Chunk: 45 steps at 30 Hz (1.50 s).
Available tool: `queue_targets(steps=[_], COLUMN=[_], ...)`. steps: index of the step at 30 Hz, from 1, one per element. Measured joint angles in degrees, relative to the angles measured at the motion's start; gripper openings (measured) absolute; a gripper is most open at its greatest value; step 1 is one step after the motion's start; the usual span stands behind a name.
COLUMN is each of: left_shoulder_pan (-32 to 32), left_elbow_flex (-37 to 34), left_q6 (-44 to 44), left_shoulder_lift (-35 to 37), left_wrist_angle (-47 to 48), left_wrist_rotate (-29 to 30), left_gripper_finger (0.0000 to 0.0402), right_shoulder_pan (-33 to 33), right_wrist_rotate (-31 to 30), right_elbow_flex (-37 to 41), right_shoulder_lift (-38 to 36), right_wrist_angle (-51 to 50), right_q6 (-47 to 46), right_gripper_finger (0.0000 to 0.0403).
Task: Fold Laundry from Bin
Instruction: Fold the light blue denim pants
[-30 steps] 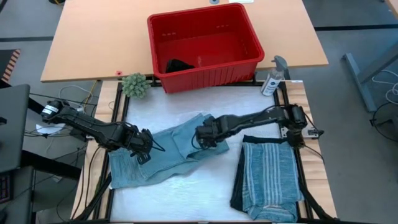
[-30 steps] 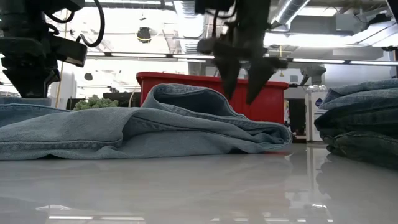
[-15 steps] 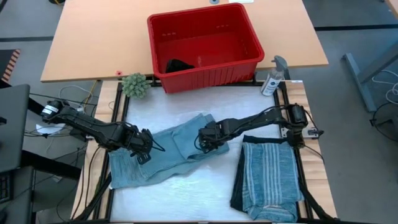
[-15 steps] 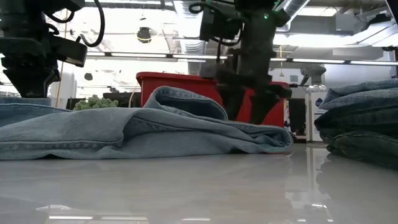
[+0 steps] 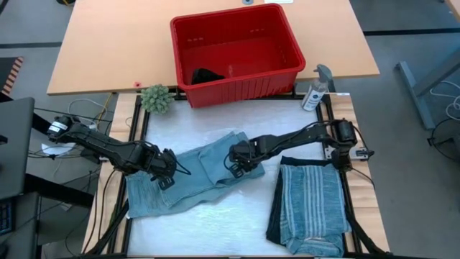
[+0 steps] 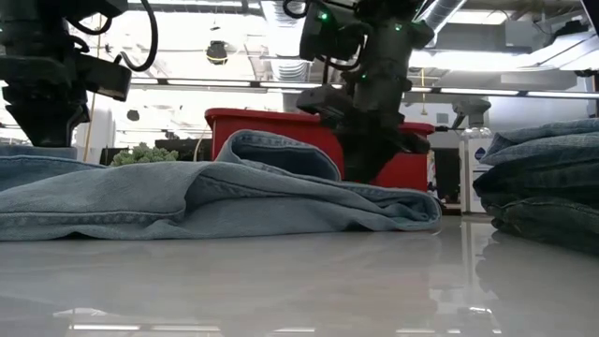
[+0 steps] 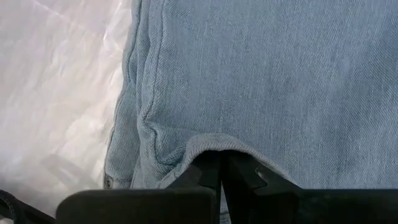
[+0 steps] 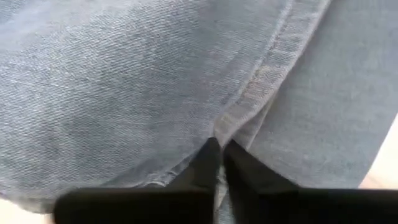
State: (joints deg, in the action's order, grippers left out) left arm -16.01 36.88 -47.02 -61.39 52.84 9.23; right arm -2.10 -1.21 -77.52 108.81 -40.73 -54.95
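Two grippers, left (image 5: 167,175) and right (image 5: 237,162), each pinch shut on a fold of the jeans (image 5: 188,178) mid-table (image 5: 215,223).

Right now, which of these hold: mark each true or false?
1. The right pincer is shut on the light blue denim piece. True.
2. The red bin is empty. False: a small black item lies inside.
3. The left pincer pinches a fold of the same denim. True.
4. The striped shirt lies in the bin. False: it sits folded on the table, on the right arm's side.
5. The spray bottle stands inside the bin. False: it stands outside, beside it.
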Motion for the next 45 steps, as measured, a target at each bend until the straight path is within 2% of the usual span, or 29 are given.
queue_targets(steps=[2, 6, 12, 17, 22, 27, 31, 34, 39, 45], left_shoulder_pan=[0.0, 0.1, 0.4, 0.4, 0.4, 0.5, 0.9, 0.9, 1.0, 2.0], left_elbow_flex=[0.0, 0.8, 8.3, 16.1, 18.2, 18.8, 24.2, 29.3, 33.8, 34.1], left_q6=[-0.1, -1.7, -1.7, 0.5, 4.9, 7.1, 4.9, 2.3, 0.4, 0.5], left_shoulder_lift=[0.2, 1.1, 2.8, 4.2, 4.8, 4.8, 5.1, 5.7, 8.0, 9.0], left_wrist_angle=[0.4, 0.9, 4.9, 12.0, 13.6, 19.3, 29.5, 34.4, 33.5, 32.3], left_wrist_rotate=[-1.3, -4.1, -3.9, -2.2, -2.4, -5.0, -0.4, 6.2, 15.3, 18.4], left_gripper_finger=[0.0000, 0.0000, 0.0000, 0.0000, 0.0004, 0.0046, 0.0080, 0.0090, 0.0091, 0.0091], right_shoulder_pan=[0.0, 0.3, 0.0, -0.6, -1.4, -3.0, -3.7, -3.9, -4.2, -4.7], right_wrist_rotate=[0.0, 0.0, -0.5, -0.7, -0.6, 0.5, 3.3, 4.1, 4.8, 12.2], right_elbow_flex=[0.0, -2.7, -10.6, -16.2, -16.6, -16.5, -16.5, -16.5, -16.5, -19.0], right_shoulder_lift=[-0.6, -1.7, -2.3, -2.1, -0.5, 2.2, 5.1, 7.0, 8.7, 13.1], right_wrist_angle=[0.7, -0.2, 1.3, 6.7, 15.6, 25.3, 34.7, 40.3, 45.2, 50.4], right_q6=[1.5, 2.4, 6.0, 8.4, 8.5, 8.5, 8.5, 9.0, 12.2, 16.1], right_gripper_finger=[0.0021, 0.0023, 0.0016, 0.0016, 0.0016, 0.0016, 0.0016, 0.0016, 0.0021, 0.0047])
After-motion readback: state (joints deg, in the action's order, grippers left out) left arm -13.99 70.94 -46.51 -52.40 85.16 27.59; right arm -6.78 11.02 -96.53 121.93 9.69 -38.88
